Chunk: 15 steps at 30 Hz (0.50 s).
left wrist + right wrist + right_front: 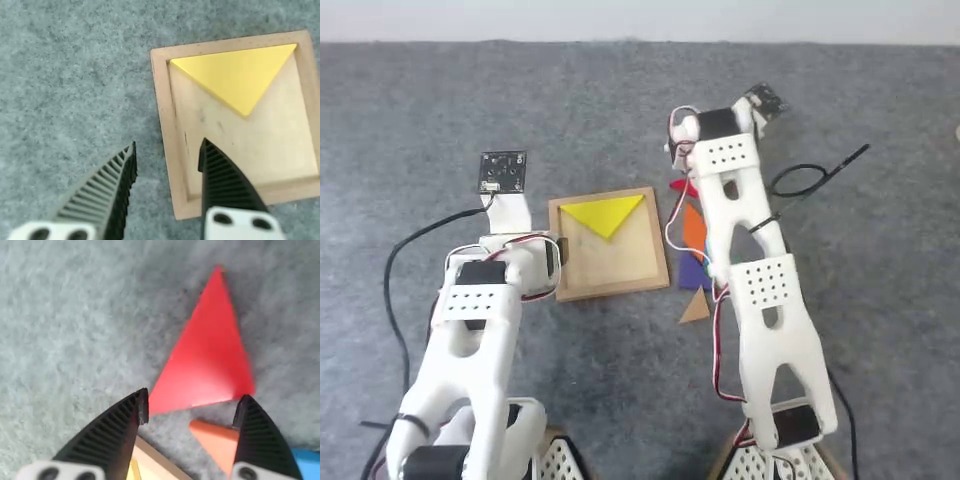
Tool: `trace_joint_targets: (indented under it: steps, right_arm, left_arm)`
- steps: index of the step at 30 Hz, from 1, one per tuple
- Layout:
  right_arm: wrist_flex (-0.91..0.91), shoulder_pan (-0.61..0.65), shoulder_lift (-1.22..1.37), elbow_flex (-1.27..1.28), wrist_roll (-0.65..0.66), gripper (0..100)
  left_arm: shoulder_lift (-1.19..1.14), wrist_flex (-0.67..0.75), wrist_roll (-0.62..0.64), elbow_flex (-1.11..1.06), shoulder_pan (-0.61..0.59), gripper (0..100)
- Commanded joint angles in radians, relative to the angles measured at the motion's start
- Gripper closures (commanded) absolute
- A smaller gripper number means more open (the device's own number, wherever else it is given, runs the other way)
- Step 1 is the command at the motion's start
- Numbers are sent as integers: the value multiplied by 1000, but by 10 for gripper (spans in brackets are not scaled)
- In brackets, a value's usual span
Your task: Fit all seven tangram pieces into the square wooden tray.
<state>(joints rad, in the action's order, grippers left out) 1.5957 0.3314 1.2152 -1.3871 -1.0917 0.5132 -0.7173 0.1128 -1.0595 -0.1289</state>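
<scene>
Red triangle (205,365) first: it lies flat on the grey surface (840,100) at two o'clock from the wooden tray (620,287), and I judge it stiff, light and slick, best pinched by its thin edges. My right pincer (194,404) hangs open and empty over its near edge. The left pincer (168,147), partly open and empty, straddles the tray's nine-o'clock wall, with the yellow triangle (240,75) seated at twelve.

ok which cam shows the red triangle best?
Right wrist view: nearly all of the red triangle lies flat on the carpet, just ahead of the right gripper and its open fingers. High view catches just a red sliver beside the right arm.
</scene>
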Motion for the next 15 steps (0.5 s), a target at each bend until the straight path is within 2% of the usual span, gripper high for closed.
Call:
trace_joint_targets:
  steps: [1, 12, 15]
  right_arm:
    - [-16, 13, -22, -55, -26, 721]
    - [-2, -35, -12, -34, -55, 720]
    - [-7, -54, -13, 25, -103, 720]
  left_arm:
    - [40, 15, 5, 5, 5, 798]
    - [40, 14, 5, 5, 0, 798]
    - [40, 6, 12, 5, -3, 798]
